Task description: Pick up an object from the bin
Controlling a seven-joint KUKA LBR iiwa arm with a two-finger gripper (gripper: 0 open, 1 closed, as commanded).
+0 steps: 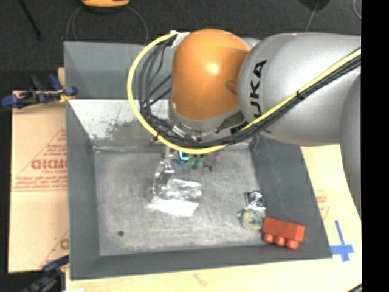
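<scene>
Orange-capped arm (pixel 243 90) hangs over clear plastic bag (pixel 177 191).

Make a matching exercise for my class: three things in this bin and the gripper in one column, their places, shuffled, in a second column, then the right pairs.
Column one
1. red plastic toy brick
2. clear crinkled plastic packet
3. round pale-green see-through disc
4. gripper

Column two
A. middle of the grey metal bin's floor
B. just left of the brick
C. the floor's lower right corner in the picture
D. under the orange wrist cover, at the packet's upper left

Pairs: 1-C, 2-A, 3-B, 4-D
</scene>
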